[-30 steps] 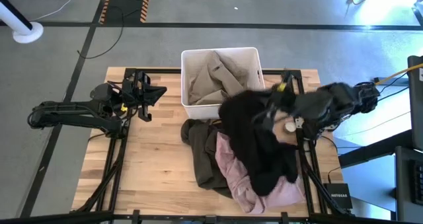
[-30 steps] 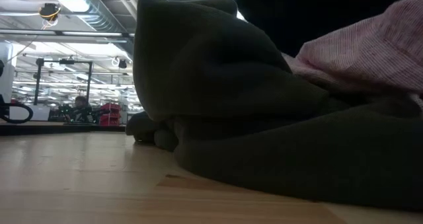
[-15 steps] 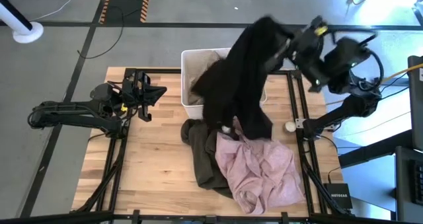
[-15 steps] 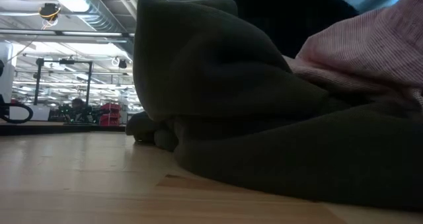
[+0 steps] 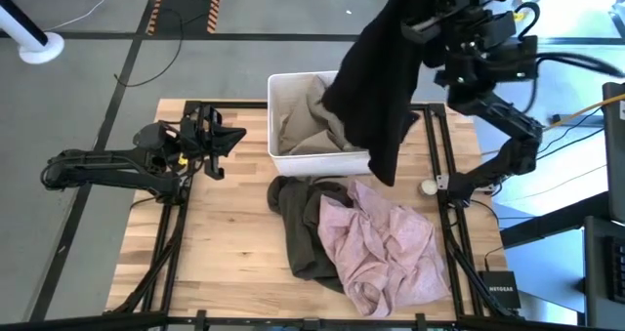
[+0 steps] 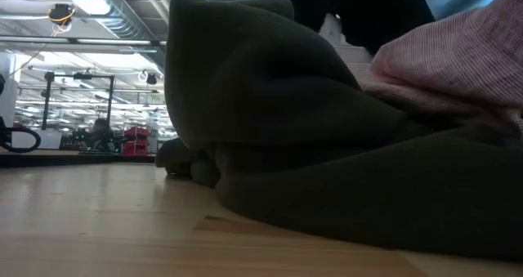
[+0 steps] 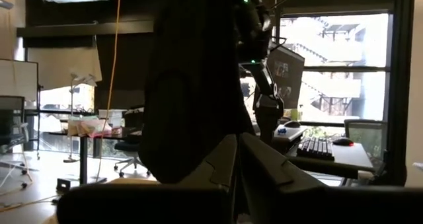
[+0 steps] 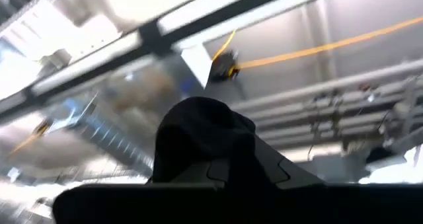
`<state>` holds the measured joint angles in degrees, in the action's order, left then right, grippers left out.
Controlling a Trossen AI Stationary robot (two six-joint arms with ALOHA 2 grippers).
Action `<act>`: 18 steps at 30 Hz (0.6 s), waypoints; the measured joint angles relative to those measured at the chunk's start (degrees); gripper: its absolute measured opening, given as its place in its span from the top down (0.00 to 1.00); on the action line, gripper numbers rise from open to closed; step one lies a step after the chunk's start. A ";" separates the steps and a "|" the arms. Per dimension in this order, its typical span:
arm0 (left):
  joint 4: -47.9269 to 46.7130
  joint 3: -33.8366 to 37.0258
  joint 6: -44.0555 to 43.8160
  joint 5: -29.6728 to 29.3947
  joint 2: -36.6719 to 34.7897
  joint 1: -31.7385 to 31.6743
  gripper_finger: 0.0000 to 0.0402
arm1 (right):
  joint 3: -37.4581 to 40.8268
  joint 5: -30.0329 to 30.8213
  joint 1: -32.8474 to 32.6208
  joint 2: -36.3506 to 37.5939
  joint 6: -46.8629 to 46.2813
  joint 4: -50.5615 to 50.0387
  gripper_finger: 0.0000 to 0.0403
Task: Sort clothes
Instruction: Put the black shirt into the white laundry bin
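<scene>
My right gripper (image 5: 437, 11) is raised high over the table's far right and is shut on the black garment (image 5: 376, 82). The garment hangs down over the white bin (image 5: 374, 79) and also shows in the left wrist view (image 7: 192, 85). A beige-tan garment (image 5: 308, 121) lies in the bin. The dark olive-brown garment (image 5: 298, 228) lies on the table in front of the bin, with the light pink garment (image 5: 391, 248) spread partly over it. My left gripper (image 5: 234, 139) is shut and empty at the far left. No navy garment is in view. My right gripper pinches a bunched fold of the black garment (image 8: 201, 128) between its two fingers, which are tipped upward toward the ceiling. The garment hangs slack below the gripper. Its lower end (image 5: 389, 170) hangs by the bin's near right corner; whether it touches anything there, I cannot tell.
A small white round thing (image 5: 428, 186) lies near the table's right edge. Bare wood lies on the table's left half (image 5: 215, 243). In the low view the olive-brown garment (image 6: 286, 130) and the pink one (image 6: 458, 56) fill the right side.
My right gripper has gone up and toward the table's far edge with the black garment. The garment has come off the pile and now hangs over the bin. The pink garment beneath it lies uncovered.
</scene>
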<state>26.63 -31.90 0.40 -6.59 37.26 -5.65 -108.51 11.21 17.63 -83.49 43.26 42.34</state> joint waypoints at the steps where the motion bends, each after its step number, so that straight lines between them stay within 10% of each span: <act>1: 0.05 0.00 0.37 0.00 0.00 0.00 0.96 | 0.00 -0.71 0.92 -0.61 -1.02 1.51 0.93; 11: 1.33 0.00 2.64 0.00 0.00 -0.02 0.96 | 0.03 -1.87 7.35 -6.95 -17.15 -7.29 0.93; 18: 1.23 0.00 2.49 0.00 0.00 -0.02 0.96 | 0.04 6.30 7.75 -9.12 -17.87 -31.84 0.93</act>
<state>27.86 -31.90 2.90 -6.59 37.25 -5.67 -108.47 17.50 25.38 -92.61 25.39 10.49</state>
